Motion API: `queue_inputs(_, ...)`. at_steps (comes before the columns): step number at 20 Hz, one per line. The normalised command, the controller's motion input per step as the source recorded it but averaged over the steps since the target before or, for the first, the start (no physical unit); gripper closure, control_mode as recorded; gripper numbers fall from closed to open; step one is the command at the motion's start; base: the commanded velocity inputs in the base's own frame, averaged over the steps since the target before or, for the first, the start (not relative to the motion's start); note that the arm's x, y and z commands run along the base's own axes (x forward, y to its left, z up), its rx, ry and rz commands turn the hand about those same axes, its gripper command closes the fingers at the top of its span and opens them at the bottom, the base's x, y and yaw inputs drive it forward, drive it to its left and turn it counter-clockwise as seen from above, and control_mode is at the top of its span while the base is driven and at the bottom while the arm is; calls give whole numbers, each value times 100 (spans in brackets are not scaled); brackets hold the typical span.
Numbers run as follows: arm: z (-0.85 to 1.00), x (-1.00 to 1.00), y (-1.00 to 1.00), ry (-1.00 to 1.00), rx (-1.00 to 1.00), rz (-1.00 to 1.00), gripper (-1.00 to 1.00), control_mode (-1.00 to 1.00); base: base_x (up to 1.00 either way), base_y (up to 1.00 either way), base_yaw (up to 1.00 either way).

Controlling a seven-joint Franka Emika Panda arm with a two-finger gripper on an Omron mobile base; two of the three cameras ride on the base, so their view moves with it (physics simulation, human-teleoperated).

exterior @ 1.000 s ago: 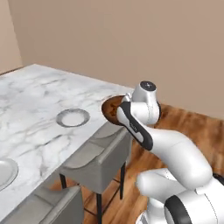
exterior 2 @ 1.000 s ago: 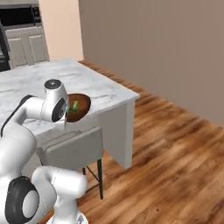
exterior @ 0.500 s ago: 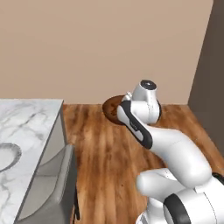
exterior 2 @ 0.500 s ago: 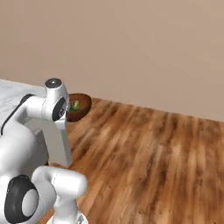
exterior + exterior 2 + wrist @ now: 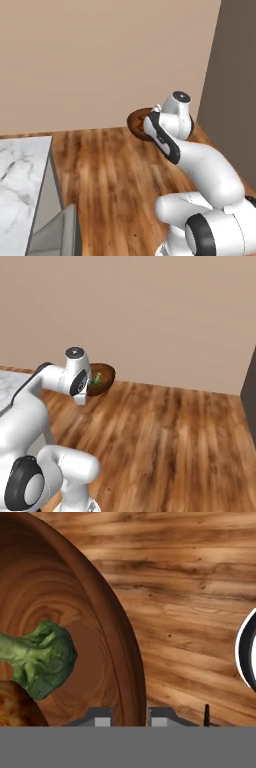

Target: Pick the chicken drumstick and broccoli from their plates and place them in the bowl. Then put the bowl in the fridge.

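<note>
Wood floor [image 5: 165,436] filled most of the lower frame in both base views, with a beige wall [image 5: 100,55] across the top. A dark panel [image 5: 235,75] stood along the right edge of the left base view. A marble tabletop [image 5: 20,180] corner sat at lower left of the left base view, with a grey chair back [image 5: 55,232] just below it. The bowl [image 5: 107,627] took up the left half of the hand view, its rim running down to my fingertips [image 5: 102,716]. In the right base view the bowl [image 5: 102,378] showed left of centre, held up off the floor in front of my wrist. My claw [image 5: 129,717] was clamped on the bowl rim, one tip inside, one outside. The broccoli [image 5: 42,657] lay inside the bowl at left centre of the hand view. The chicken drumstick [image 5: 15,704] sat touching it at lower left, cut by the frame edge.
</note>
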Motion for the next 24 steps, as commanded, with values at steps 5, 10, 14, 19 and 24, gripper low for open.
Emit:
queue_inputs(5,0,0,0,0,0,0,100,100,87,45,-2)
queue_inputs(10,0,0,0,0,0,0,100,100,91,45,0)
queue_inputs(14,0,0,0,0,0,0,100,100,94,22,11)
queue_inputs(19,0,0,0,0,0,0,100,100,94,16,17)
queue_inputs(24,0,0,0,0,0,0,100,100,85,13,29)
